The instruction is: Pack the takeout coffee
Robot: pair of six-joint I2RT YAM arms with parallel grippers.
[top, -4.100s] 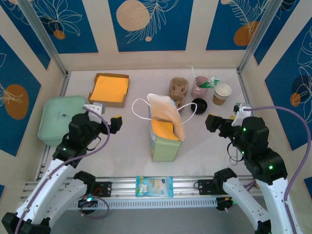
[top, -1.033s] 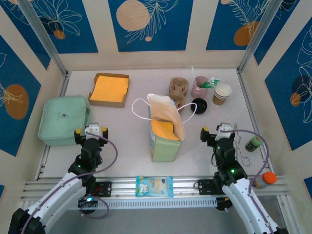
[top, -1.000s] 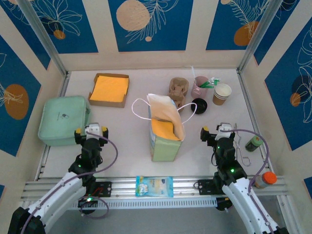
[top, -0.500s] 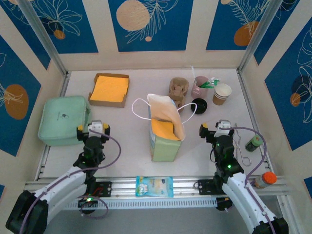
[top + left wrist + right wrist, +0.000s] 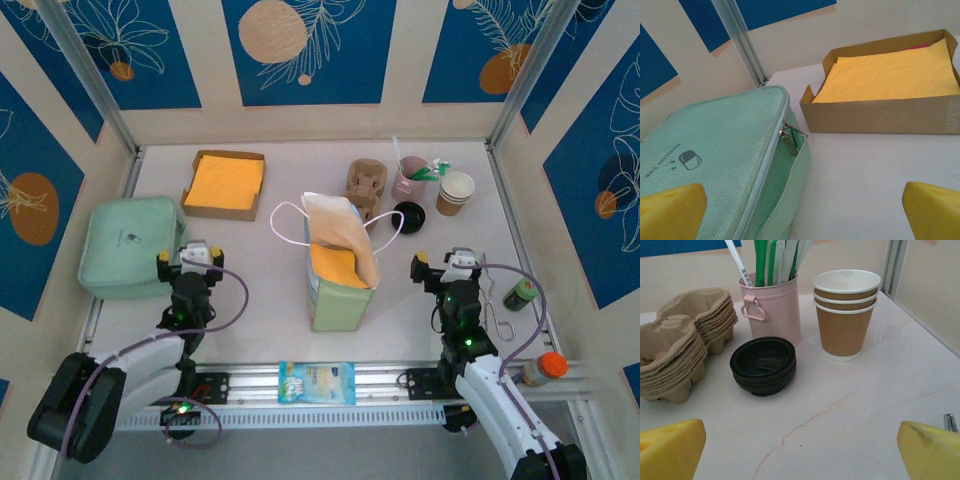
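The takeout coffee is out of view. A tall green and cream paper bag (image 5: 340, 272) with white handles stands open mid-table, something orange showing inside. My left gripper (image 5: 190, 258) rests low on the left, open, its yellow fingertips (image 5: 670, 212) spread wide beside a mint zip case (image 5: 705, 165). My right gripper (image 5: 443, 263) sits low on the right, open with nothing between its fingertips (image 5: 930, 450). It faces a stack of black lids (image 5: 763, 365) and stacked lidless cups (image 5: 845, 315).
A cardboard box lined with yellow paper (image 5: 226, 183) lies at the back left. Pulp cup carriers (image 5: 366, 185) and a pink cup of utensils (image 5: 410, 175) stand behind the bag. Two small bottles (image 5: 520, 293) lie at the right edge, and a snack packet (image 5: 316, 382) lies on the front rail.
Both arms have dropped lower on either side of the bag. Over the last second the left gripper crept slightly forward. The bag has not moved.
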